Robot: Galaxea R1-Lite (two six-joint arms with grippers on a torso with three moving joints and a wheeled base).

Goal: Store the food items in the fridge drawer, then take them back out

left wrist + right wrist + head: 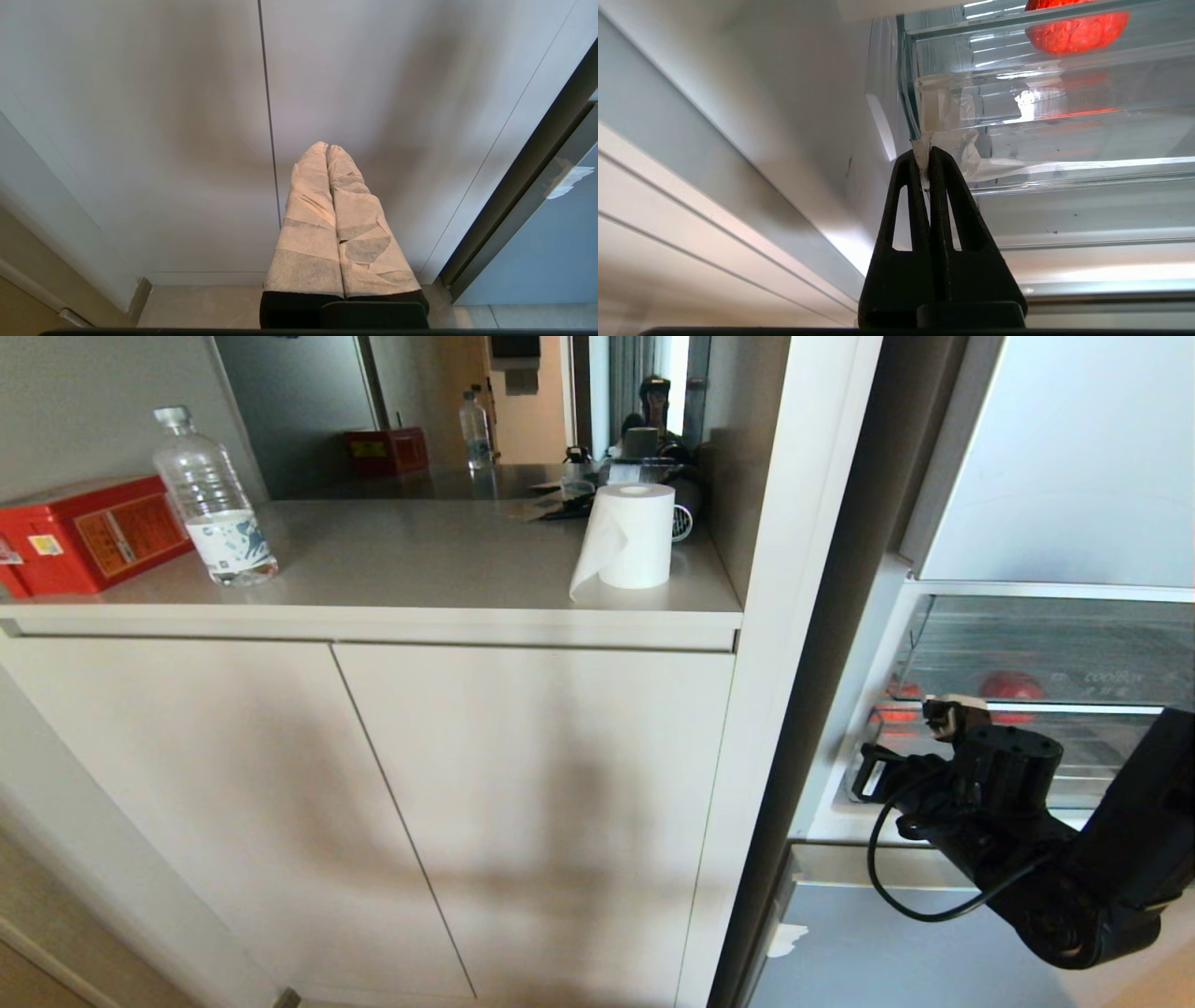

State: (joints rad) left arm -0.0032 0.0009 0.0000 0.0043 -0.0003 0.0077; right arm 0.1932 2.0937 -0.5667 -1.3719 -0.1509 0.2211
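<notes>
1. Where the fridge stands open at the right of the room, we find the fridge drawer [1064, 116], clear plastic with a ribbed floor, and the red-orange food item [1078, 32] lying inside it behind the clear front wall.
2. We note the right gripper [927, 156] clenched on a white tape tab [920, 148] fixed to the drawer's front corner.
3. We note the left gripper [327, 149], fingers wrapped in pale tape and pressed together, empty, hanging before the cabinet doors [187, 140].
4. On the pale counter [420, 560] we record a water bottle [213, 499] beside a red box [84, 532], and a paper roll [630, 537] standing well apart.
</notes>
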